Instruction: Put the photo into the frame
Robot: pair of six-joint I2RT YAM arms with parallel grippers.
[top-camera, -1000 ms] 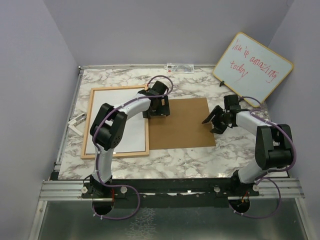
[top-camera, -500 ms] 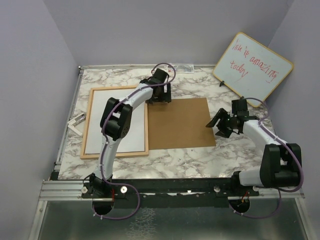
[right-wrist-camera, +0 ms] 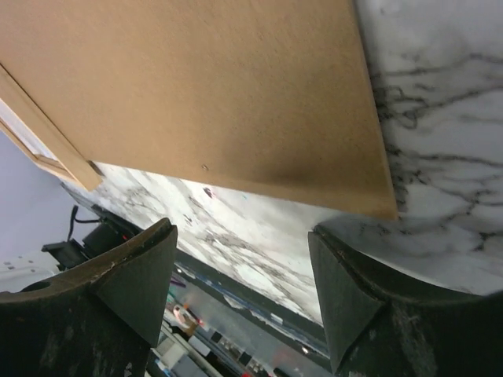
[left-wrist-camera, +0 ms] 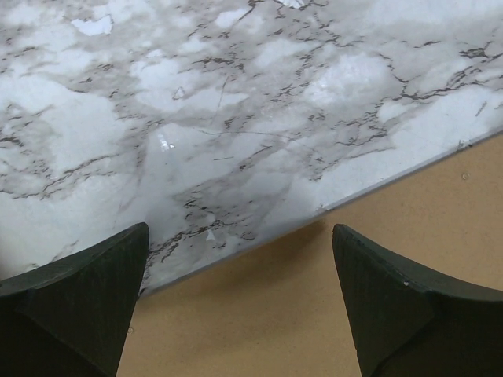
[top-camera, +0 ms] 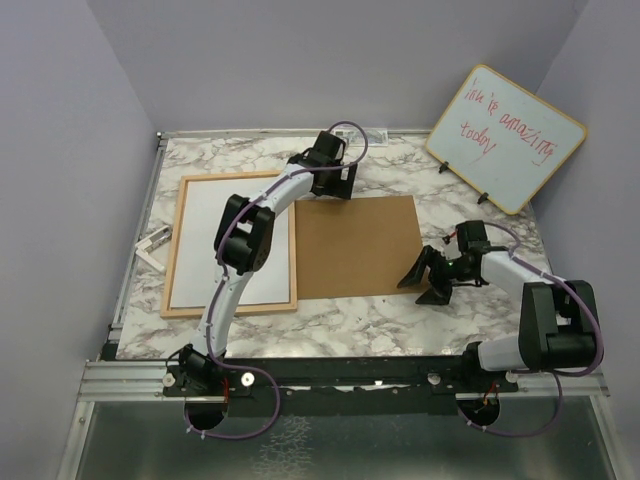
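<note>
Groundwork, by the look of it: neither arm has anything in hand, and both hover at the plain brown rectangular backing board (top-camera: 355, 250) lying flat on the grey-veined white marble table (top-camera: 350, 320). The left gripper (left-wrist-camera: 240, 232) has its dark fingers spread as wide as they go, nothing between them, tips just above the board's far edge where brown meets marble. The right gripper (right-wrist-camera: 242, 229) is also parted and holds nothing. The board's near right corner shows below the gap between its fingers; whether either finger touches it I cannot tell.

The rectangular frame of thin light wood (top-camera: 230, 308) lies flat to the left of the left gripper, its right rail against or just beside the board, its inside plain white. The photo shows in no view; it may lie under the board, though that is a guess. A small white-edged flat thing (top-camera: 155, 245) lies just left of the frame, well left of both grippers, too small to name.

The next move, as I judge it, calls for getting a finger under a thin board edge that sits flush on the marble.

Count: two grippers, one frame, one backing board, one wood-edged whiteboard (top-camera: 505, 135) with red writing propped beyond the right gripper, no photo in sight
</note>
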